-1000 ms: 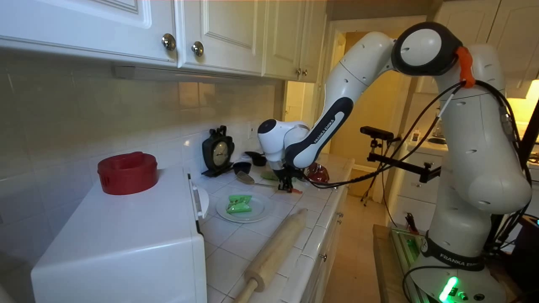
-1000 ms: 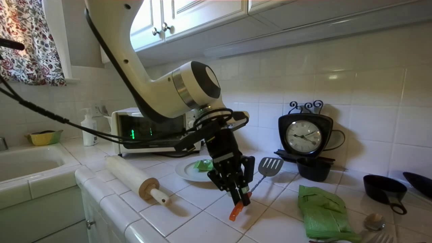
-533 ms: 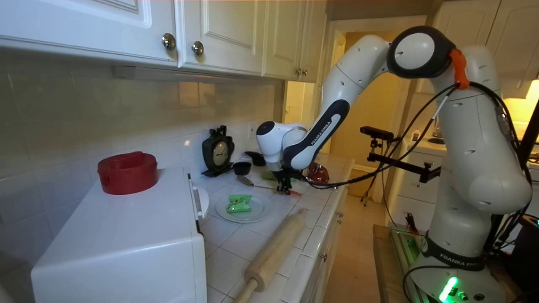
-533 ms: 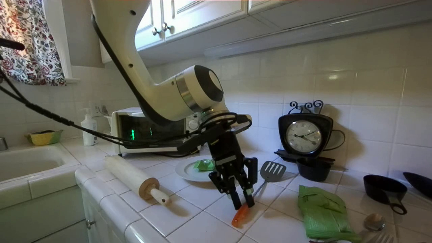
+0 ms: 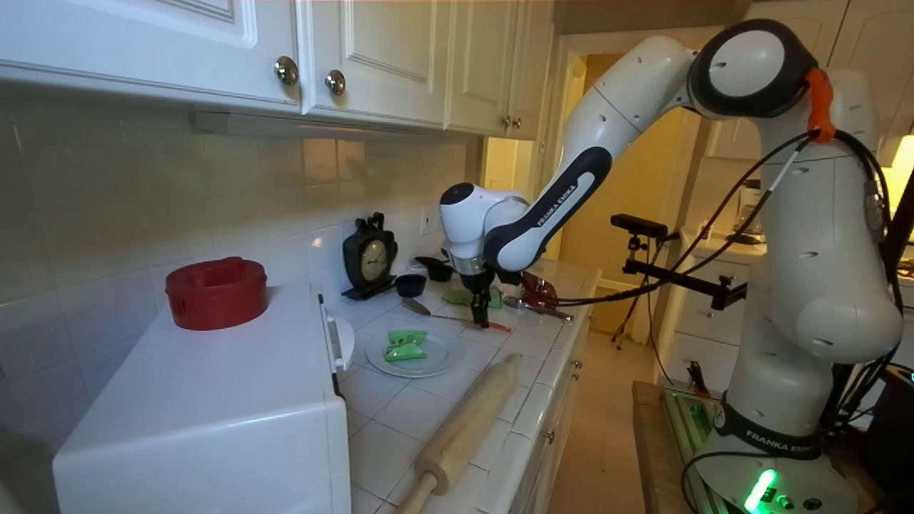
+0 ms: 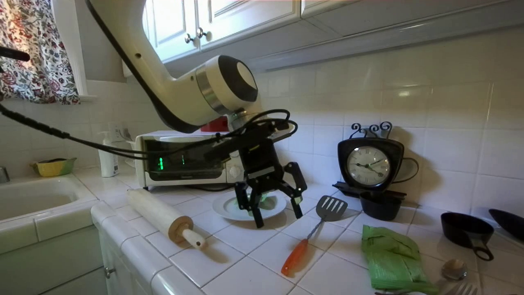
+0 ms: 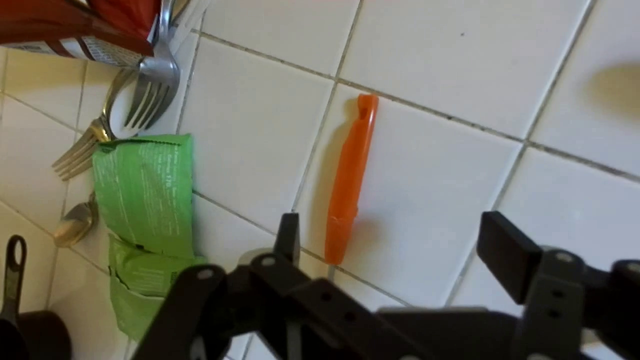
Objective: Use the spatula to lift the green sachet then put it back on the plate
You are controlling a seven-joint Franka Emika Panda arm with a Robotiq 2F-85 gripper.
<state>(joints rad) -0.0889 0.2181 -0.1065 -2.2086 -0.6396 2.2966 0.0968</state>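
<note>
In an exterior view, arm [image 5: 821,285] arches up from its base [image 5: 775,467] at 4 o'clock, forearm [image 5: 560,203] sloping toward 8; green sachet [image 5: 405,346] sits on the plate [image 5: 444,355], slightly toward its 11. In an exterior view, gripper [image 6: 278,220] hangs canted toward 5–6 o'clock (partly hides the sachet), fingers [image 6: 257,217] spread wide, holding nothing; spatula [image 6: 301,246] lies on the counter [image 6: 229,268] at gripper's 4 o'clock, long axis 7 to 1, blade [image 6: 326,214] at the 1 end. Wrist view: orange handle [image 7: 349,175] runs roughly 12 to 6, butt end at 12.
</note>
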